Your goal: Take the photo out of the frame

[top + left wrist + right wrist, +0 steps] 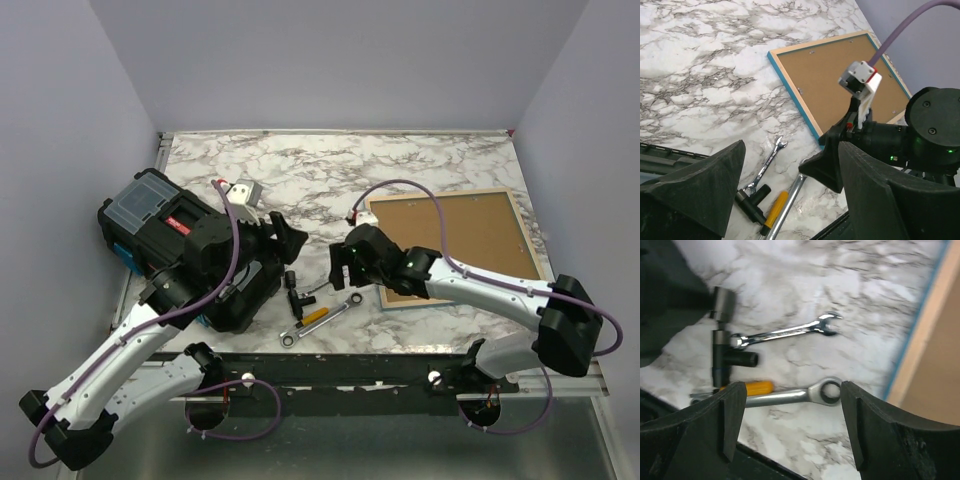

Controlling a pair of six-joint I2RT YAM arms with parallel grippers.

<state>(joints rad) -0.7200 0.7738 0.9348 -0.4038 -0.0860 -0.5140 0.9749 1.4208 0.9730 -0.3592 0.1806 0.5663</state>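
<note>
We see the right gripper (791, 390) spread wide and gripping nothing above the marble table (790, 285), with a ratchet wrench (790, 396) and a yellow handle (757, 387) between the fingers (730, 425). Beyond the fingertips lies a combination wrench (785, 331). A black T-handle tool (720, 350) sits past the left finger, and the frame (925, 335), turquoise-edged, lies outside the right finger.

Soft even light, right wrist view motion-blurred
</note>
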